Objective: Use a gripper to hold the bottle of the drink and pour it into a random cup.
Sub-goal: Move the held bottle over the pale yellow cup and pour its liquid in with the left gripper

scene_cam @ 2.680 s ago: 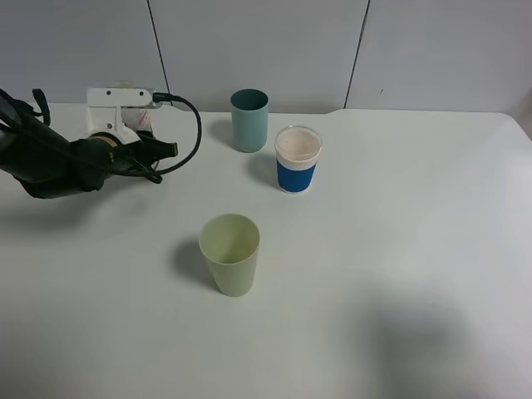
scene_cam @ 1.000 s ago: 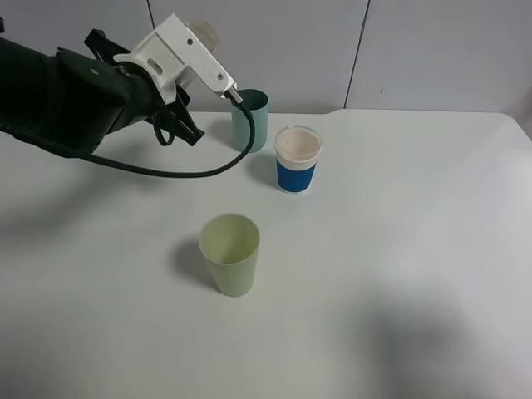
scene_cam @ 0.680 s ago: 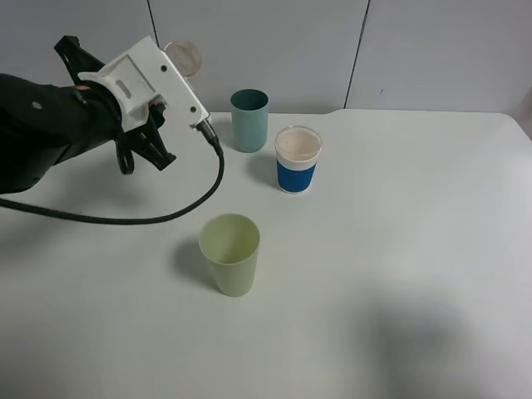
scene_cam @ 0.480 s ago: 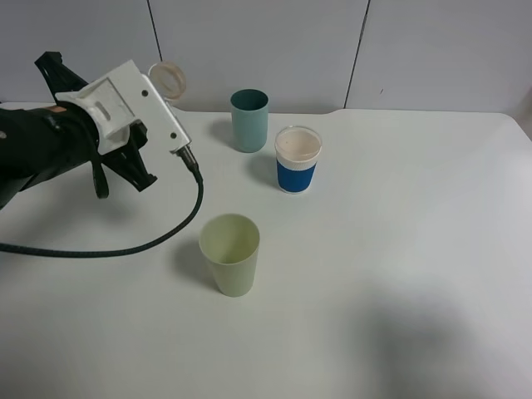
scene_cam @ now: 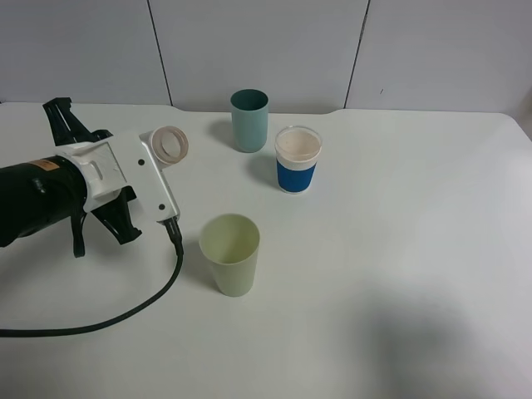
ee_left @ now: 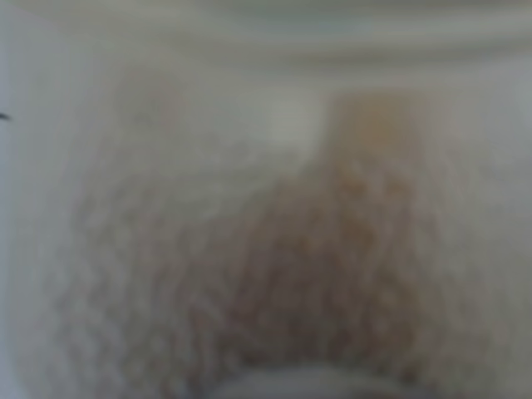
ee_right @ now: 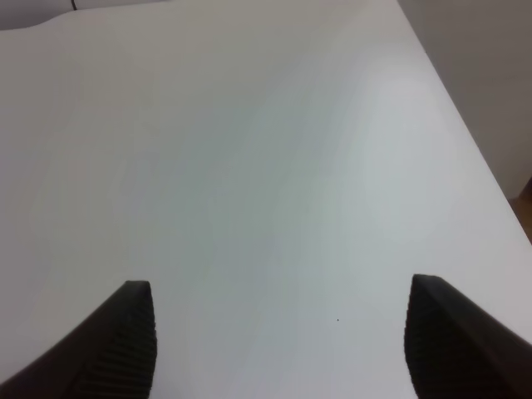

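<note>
Well left of the cup [scene_cam: 230, 253], the left gripper [scene_cam: 154, 160] hangs above the bench [scene_cam: 399, 249]. Its black body carries an orange label [scene_cam: 41, 165], and its white frame [scene_cam: 125, 179] points toward the cup. The bottle of the drink [scene_cam: 170, 143] sits at the tip of that frame. Only its wide round neck shows, tipped so the open mouth faces up and outward, left of the cup and farther back. The jaws pinch the bottle, though the frame hides where they touch it. The left wrist view is 1 pale and brown blur, too close to read.

A thick black cable [scene_cam: 158, 291] drops from the frame just left of the cup and trails across the bench to the left edge.

The cup stands upright, apart from the gripper and the bottle. Behind it stands 1 teal tumbler [scene_cam: 249, 120]. Behind it and to the right stands 1 white cup with a blue band [scene_cam: 298, 159], near the tumbler.

The right gripper [ee_right: 283, 341] shows only in its wrist view. Its 2 dark fingertips [ee_right: 133, 332] are spread wide over bare bench, with nothing between them.
</note>
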`<state>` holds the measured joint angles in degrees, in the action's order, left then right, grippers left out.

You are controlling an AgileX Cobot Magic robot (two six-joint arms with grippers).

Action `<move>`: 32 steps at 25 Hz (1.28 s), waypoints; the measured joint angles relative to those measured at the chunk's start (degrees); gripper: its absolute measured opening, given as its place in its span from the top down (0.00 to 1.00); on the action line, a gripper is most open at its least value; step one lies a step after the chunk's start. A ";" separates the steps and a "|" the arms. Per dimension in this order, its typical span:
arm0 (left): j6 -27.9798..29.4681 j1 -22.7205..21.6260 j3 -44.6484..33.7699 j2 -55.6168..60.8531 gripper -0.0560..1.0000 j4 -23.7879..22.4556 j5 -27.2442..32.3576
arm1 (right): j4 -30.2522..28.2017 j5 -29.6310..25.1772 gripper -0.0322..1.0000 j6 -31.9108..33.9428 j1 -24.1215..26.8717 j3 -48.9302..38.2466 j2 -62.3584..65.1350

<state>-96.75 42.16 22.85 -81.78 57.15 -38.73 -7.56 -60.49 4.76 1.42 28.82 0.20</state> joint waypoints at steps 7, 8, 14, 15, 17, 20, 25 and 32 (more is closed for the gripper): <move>0.00 4.20 -0.43 0.00 0.60 2.11 0.07 | 0.00 0.00 0.36 0.00 0.00 0.00 0.00; 0.00 4.83 -0.43 0.00 0.60 2.49 0.07 | 0.00 0.00 0.36 0.00 0.00 0.00 0.00; -3.05 7.41 -0.50 0.00 0.60 8.06 -1.30 | 0.00 0.00 0.36 0.00 0.00 0.00 0.00; -4.19 7.80 -0.50 0.00 0.60 9.14 -1.82 | 0.00 0.00 0.36 0.00 0.00 0.00 0.00; -6.65 8.46 -0.50 0.00 0.60 10.63 -2.68 | 0.00 0.00 0.36 0.00 0.00 0.00 0.00; -10.28 9.51 -0.50 0.00 0.60 12.77 -3.66 | 0.00 0.00 0.36 0.00 0.00 0.00 0.00; -16.69 11.77 -0.50 0.00 0.60 17.82 -5.23 | 0.00 0.00 0.36 0.00 0.00 0.00 0.00; -22.32 13.00 0.57 -0.78 0.60 25.25 -5.97 | 0.00 0.00 0.36 0.00 0.00 0.00 0.00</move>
<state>-119.07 55.16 23.41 -82.56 82.40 -44.70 -7.56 -60.49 4.76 1.42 28.82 0.20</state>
